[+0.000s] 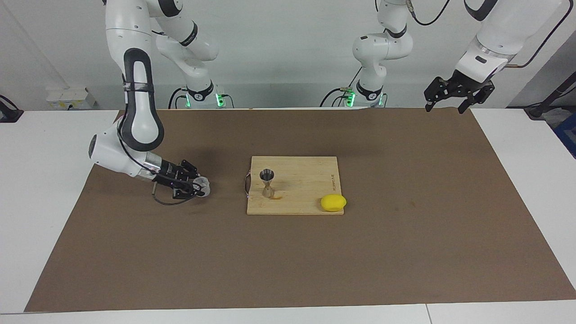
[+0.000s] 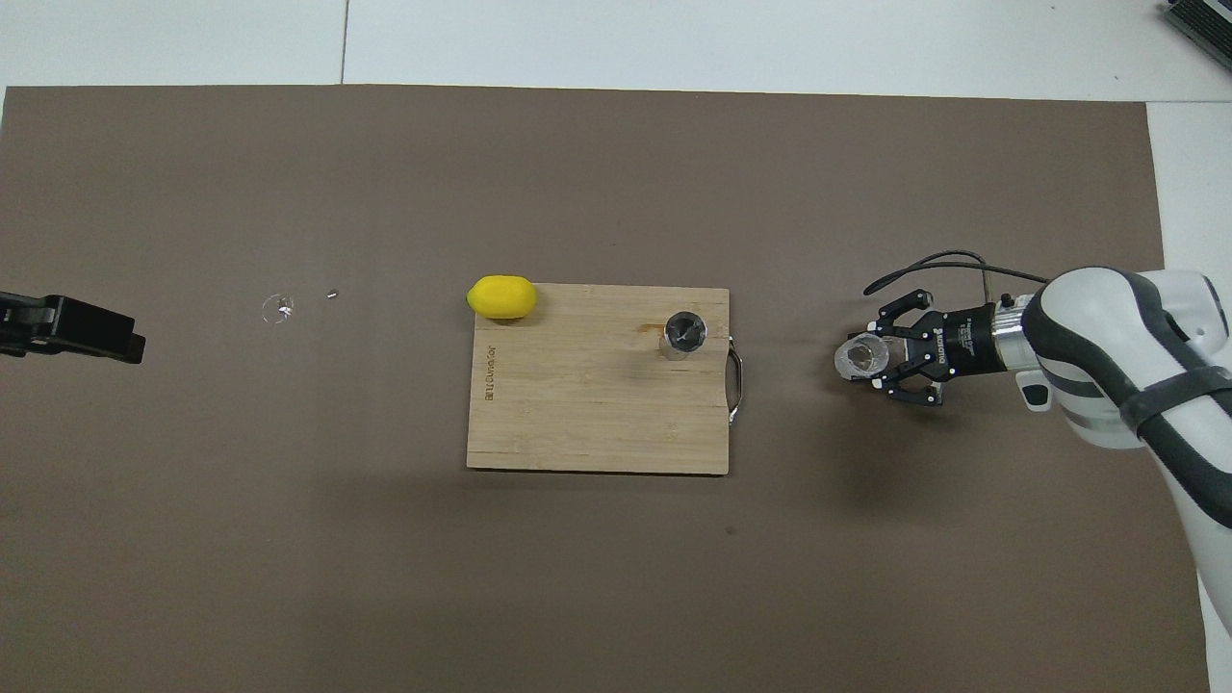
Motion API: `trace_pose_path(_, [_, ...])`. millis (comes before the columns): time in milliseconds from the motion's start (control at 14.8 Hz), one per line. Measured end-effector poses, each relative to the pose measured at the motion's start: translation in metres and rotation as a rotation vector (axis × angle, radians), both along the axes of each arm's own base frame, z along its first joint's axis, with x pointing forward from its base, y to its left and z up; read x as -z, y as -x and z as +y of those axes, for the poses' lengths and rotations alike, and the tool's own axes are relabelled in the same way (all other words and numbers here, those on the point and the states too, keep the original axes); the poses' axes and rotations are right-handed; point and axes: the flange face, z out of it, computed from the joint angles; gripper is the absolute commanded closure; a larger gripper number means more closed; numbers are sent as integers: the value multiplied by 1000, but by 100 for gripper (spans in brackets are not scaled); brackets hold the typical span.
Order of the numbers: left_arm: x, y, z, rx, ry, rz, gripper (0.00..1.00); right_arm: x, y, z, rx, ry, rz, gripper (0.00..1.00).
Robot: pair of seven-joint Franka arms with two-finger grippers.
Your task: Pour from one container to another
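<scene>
1. I see the glass cup (image 1: 202, 185) held in my right gripper (image 1: 196, 186), low over the brown mat (image 1: 288, 252) at the right arm's end of the table. I cannot tell whether its base touches the mat. From overhead the cup (image 2: 862, 356) shows its round mouth, so it looks close to upright.
2. The right gripper's fingers are closed on the cup's sides; seen from overhead, the gripper (image 2: 881, 357) reaches in from three o'clock and the cup sits at its nine o'clock tip.
3. The steel jigger (image 1: 267, 182) stands upright on the cutting board (image 1: 306, 189), well apart from the cup. In the overhead view the jigger (image 2: 684, 333) is at about nine o'clock from the cup, by the board's (image 2: 577, 404) handle edge.
4. The board's metal handle (image 2: 736, 385) points toward the cup, with bare mat between them.
5. A lemon (image 2: 501, 296) lies at the board's corner toward the left arm's end, about ten o'clock from the jigger in the overhead view, partly on the board and partly over its edge.
6. My left gripper (image 1: 450, 106) waits in the air over the mat, about midway between its front and back, at the left arm's end. Its fingers are spread wide and hold nothing. Overhead, only its dark tip (image 2: 77, 327) shows at nine o'clock.
</scene>
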Motion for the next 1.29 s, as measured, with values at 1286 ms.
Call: trace_pose_path(1286, [0, 0, 0, 0, 0, 0, 0, -99, -7, 31, -580, 426, -276, 0])
